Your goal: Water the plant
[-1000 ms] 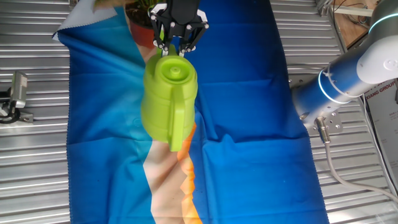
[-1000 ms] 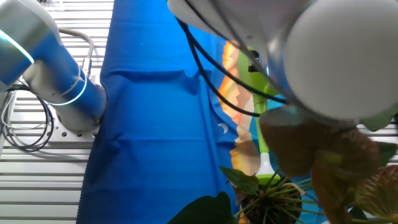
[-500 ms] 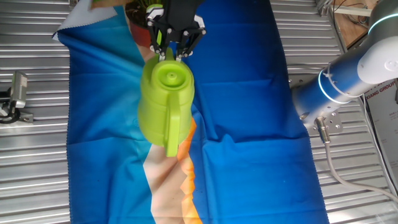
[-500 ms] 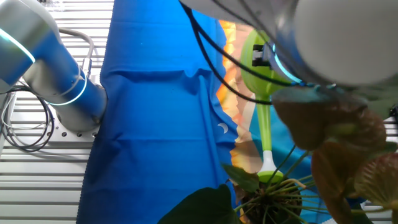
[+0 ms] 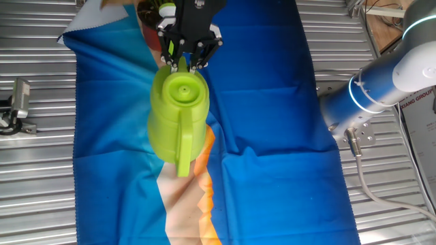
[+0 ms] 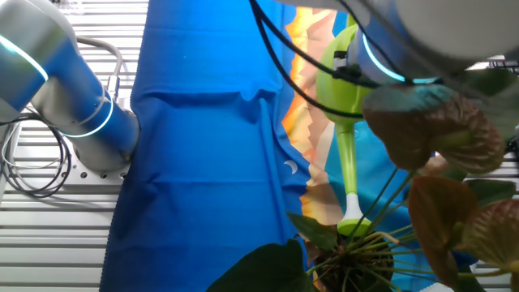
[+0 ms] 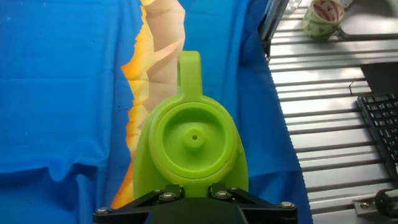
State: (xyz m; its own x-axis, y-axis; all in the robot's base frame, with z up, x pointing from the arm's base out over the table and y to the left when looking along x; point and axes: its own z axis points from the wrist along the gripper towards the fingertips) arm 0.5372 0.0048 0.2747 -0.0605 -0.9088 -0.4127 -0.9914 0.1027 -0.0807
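**Spout over the plant**

Black two-finger gripper point(image 5: 184, 60) clamped, apparently, on lime-green plastic watering can point(image 5: 177, 116) (contact partly hidden). Long spout point(image 6: 350, 182) pointing past the gripper, tip at the leafy green and reddish-brown plant point(image 6: 365, 251).

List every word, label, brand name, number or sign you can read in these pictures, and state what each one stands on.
"XIANG GROUP": partly cut off, on a white sheet at the right edge of one fixed view; its smaller lines are too blurred to read.
Roll of tape, hand view: red marks, too blurred to read.
Watering can: no text visible.
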